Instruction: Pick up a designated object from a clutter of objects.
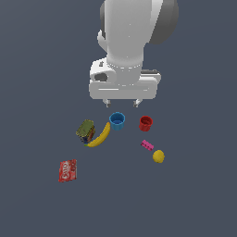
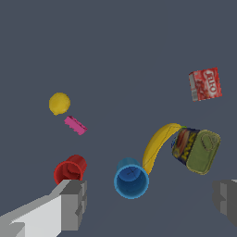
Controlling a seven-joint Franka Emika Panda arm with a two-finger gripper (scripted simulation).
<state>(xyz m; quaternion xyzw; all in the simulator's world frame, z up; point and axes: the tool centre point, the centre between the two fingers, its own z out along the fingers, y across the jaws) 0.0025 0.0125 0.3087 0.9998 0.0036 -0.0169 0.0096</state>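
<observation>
My fingers (image 1: 122, 103) hang spread above the bench (image 1: 194, 194), empty, over the far edge of the clutter. Just below them in the exterior view sits the cup (image 1: 117, 121); a second cup (image 1: 146, 123) stands near it toward that view's right. The banana (image 1: 100, 135) touches the first cup and leans against the can (image 1: 85, 131) on its left. The brick (image 1: 147, 145) lies just beside the lemon (image 1: 159, 156). The packet (image 1: 68, 170) lies well apart, nearest the camera.
</observation>
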